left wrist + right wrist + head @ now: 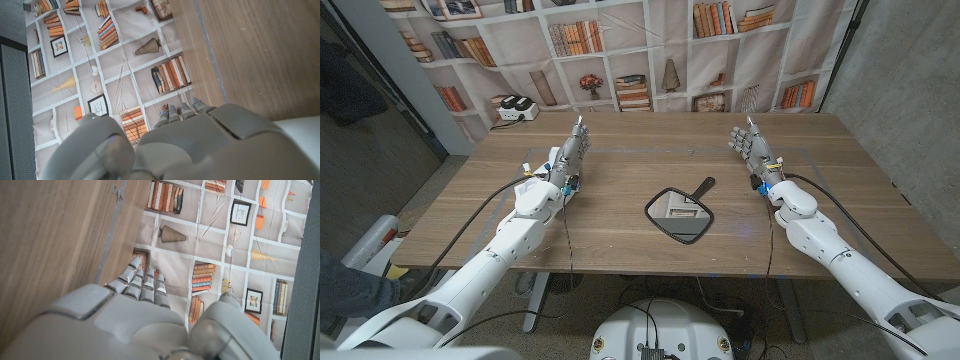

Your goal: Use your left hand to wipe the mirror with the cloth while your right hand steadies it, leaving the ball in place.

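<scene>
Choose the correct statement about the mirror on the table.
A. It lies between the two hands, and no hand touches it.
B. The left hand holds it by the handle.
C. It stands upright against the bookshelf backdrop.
A: in the head view the mirror lies on the table, apart from the left hand and right hand.

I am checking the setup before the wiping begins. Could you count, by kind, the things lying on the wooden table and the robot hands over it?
Mirror, black frame with handle: 1
Robot hands, both held open: 2 (left hand, right hand)
Cloth: 1 in view
Ball: 0 in view
Total: 4
</scene>
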